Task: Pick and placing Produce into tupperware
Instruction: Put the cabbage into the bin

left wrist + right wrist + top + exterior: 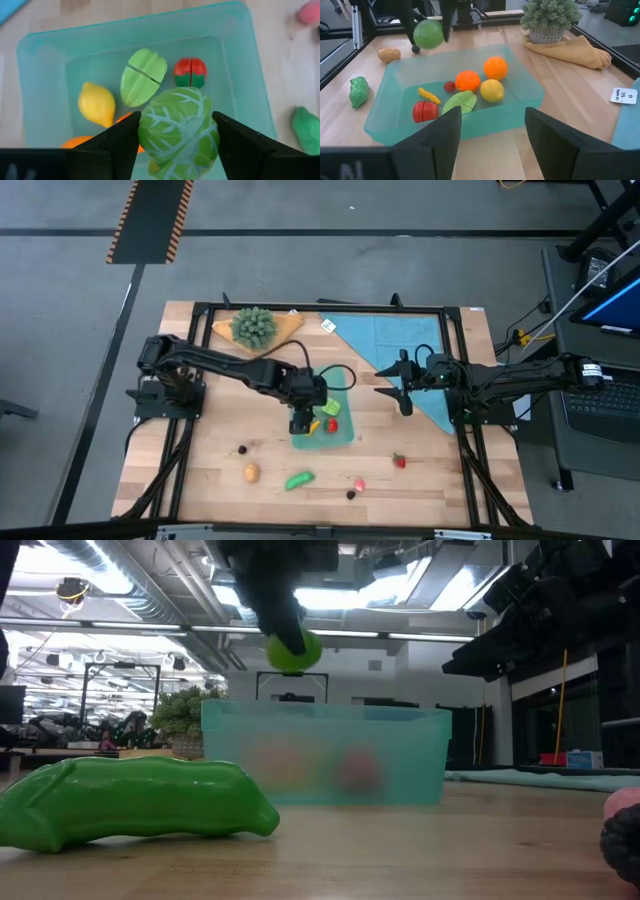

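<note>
The teal tupperware (342,436) stands mid-table on its flat base. Inside it are a lemon (96,103), a cut green piece (142,77), a red-and-green piece (190,72) and two orange fruits (495,67). My left gripper (300,423) hangs over the tupperware's near left part, shut on a round green cabbage (180,132), which also shows in the low view (293,650). On the table nearer the front lie a green pod (299,480), a brown potato (250,472) and a strawberry (399,461). My right gripper (395,392) waits open to the tupperware's right. My left gripper pinches the cabbage by two opposite sides (145,135) between its two fingers. The fingers (117,142) come from above, slanting down. The cabbage is lifted clear, above the tupperware's rim (325,712) and over its inside.
A bushy green bunch (254,326) on a tan cloth sits at the far left. A light-blue cloth (400,340) covers the far right, with a white tag (328,326) beside it. A dark berry (242,449), a pink piece (359,484) and another dark piece (351,494) lie near the front.
</note>
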Robot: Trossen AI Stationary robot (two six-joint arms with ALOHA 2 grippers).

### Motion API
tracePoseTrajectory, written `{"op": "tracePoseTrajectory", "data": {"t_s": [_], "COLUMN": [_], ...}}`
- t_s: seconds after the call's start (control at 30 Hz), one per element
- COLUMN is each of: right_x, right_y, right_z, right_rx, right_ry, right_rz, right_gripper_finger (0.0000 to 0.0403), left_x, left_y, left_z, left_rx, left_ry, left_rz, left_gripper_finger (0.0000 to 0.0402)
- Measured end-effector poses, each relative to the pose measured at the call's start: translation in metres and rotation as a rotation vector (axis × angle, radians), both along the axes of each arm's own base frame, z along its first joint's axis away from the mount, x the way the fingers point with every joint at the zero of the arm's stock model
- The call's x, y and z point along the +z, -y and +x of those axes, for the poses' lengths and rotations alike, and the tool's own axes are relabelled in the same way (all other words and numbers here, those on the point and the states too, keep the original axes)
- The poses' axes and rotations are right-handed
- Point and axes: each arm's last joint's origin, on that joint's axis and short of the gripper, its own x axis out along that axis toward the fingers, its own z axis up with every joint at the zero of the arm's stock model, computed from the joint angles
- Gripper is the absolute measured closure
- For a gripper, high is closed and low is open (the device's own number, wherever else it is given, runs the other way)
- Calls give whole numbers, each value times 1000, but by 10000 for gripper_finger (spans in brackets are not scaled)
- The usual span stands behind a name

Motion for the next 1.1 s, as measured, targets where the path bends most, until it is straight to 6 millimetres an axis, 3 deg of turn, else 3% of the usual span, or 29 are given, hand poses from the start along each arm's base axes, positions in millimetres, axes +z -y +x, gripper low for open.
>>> {"op": "tracePoseTrajectory", "data": {"t_s": [0.57,1.1], "right_x": [0,0], "right_y": [-3,-3], "right_z": [0,0], "right_rx": [24,41], "right_ry": [4,6], "right_rz": [0,6], "right_gripper_finger": [182,182], "left_x": [-59,-86], "left_y": [8,9], "left_z": [28,39], "left_rx": [14,38], "left_ry": [-87,-113], "left_rz": [-1,-9], "left_gripper_finger": [176,176]}}
